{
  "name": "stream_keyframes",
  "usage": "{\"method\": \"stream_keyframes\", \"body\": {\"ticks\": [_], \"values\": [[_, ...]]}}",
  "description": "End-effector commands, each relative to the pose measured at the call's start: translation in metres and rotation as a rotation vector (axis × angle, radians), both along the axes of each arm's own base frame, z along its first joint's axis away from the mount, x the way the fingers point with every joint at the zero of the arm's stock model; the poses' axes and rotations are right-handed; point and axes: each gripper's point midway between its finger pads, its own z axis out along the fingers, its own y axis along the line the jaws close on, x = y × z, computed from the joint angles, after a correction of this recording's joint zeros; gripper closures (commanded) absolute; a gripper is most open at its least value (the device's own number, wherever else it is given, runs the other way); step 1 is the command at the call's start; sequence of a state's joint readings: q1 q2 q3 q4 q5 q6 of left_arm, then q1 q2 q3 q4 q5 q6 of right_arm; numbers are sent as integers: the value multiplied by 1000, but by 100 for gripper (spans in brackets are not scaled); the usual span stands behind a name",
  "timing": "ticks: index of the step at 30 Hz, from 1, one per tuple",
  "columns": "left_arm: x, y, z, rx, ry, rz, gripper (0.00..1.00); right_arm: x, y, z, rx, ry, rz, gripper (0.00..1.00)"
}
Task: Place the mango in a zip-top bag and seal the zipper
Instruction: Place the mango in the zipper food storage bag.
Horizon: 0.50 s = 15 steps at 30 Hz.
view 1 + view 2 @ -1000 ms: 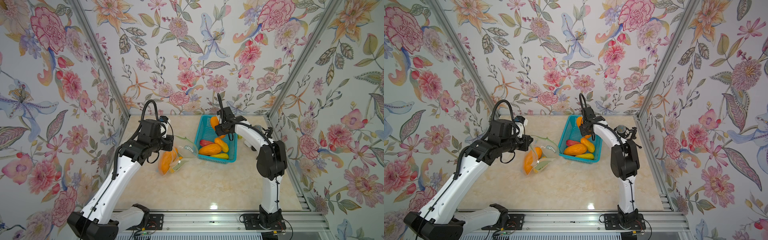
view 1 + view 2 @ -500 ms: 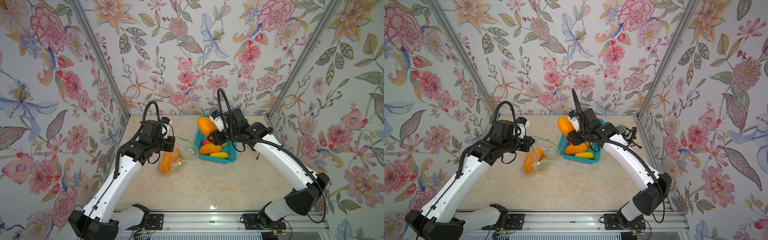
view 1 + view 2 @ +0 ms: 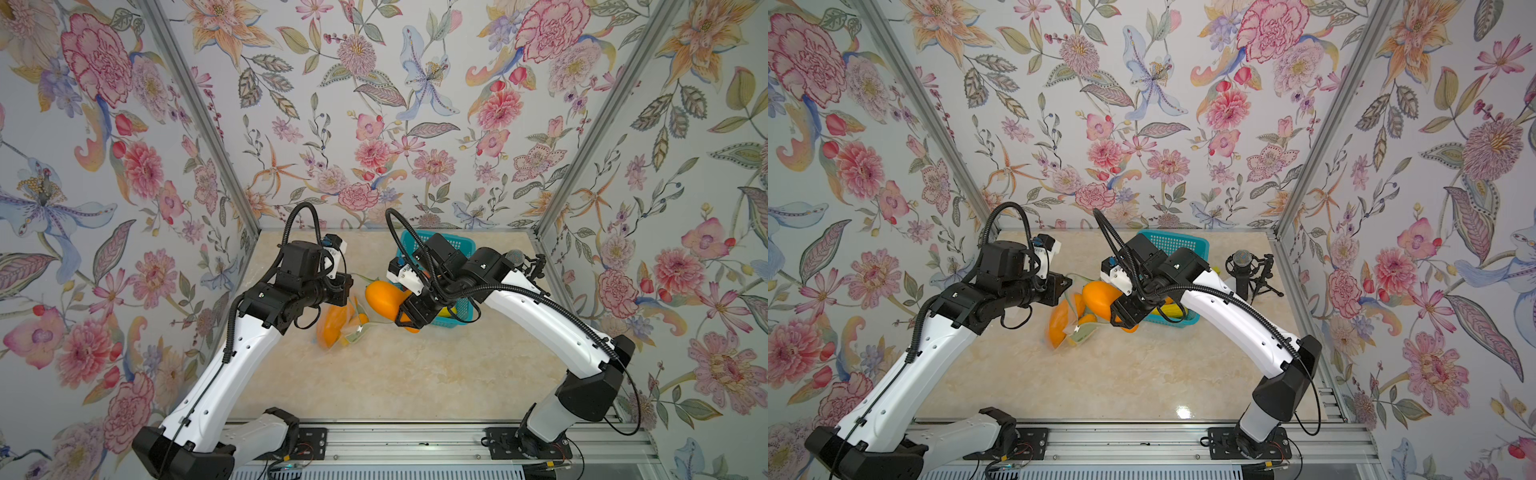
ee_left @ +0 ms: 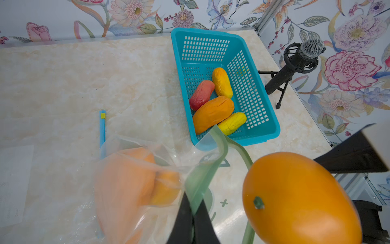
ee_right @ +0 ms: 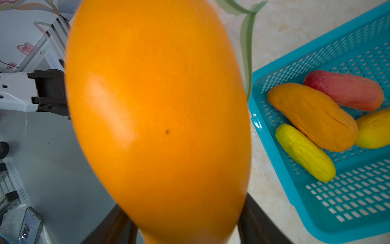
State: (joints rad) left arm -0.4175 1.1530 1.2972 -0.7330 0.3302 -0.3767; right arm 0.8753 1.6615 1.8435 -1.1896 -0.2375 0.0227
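My right gripper (image 3: 406,314) (image 3: 1120,314) (image 5: 185,221) is shut on a large smooth orange mango (image 3: 384,299) (image 3: 1100,297) (image 4: 299,198) (image 5: 158,116), held above the table between basket and bag. The clear zip-top bag (image 3: 338,328) (image 3: 1067,324) (image 4: 135,179) has a green zipper strip and holds orange fruit. My left gripper (image 3: 347,291) (image 3: 1065,286) (image 4: 193,213) is shut on one green lip and lifts it, so the mouth gapes. The mango hangs just at that mouth, beside the other lip.
A teal basket (image 3: 457,241) (image 3: 1183,241) (image 4: 274,126) (image 5: 255,118) at the back holds several red, orange and yellow mangoes. A black microphone on a small tripod (image 3: 1241,266) (image 4: 295,61) stands right of it. A blue zipper strip (image 4: 102,126) lies flat on the table.
My right arm has lifted the mango out of the basket and carried it left and forward to the bag's mouth. My left gripper has kept its hold on the bag's lip.
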Motion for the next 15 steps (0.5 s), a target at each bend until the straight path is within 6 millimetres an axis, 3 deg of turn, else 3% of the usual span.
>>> {"method": "stream_keyframes", "body": {"ticks": [1,10,15], "values": [[-10,-10,19,-46,-74,-72,100,-8,5,3,14,79,24,44],[-22,-22,20,-81,-76,-146,100,9,36,8,81,193,-15,45],[-25,-28,18,-87,-73,-168,100,9,48,10,134,297,-40,48]]}}
